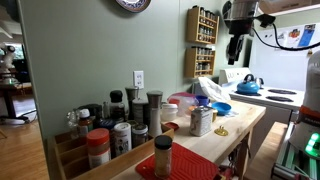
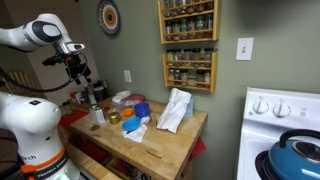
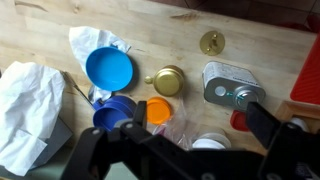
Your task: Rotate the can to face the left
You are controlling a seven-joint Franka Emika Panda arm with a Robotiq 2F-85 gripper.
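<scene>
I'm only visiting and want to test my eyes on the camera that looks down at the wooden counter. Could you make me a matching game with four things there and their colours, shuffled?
Things:
1. can
2. crumpled sheet
3. biggest round cup
4. small cup just below the gold cup in the wrist view

Colours:
A. light blue
B. white
C. silvery grey
D. orange

Pairs: 1-C, 2-B, 3-A, 4-D.
</scene>
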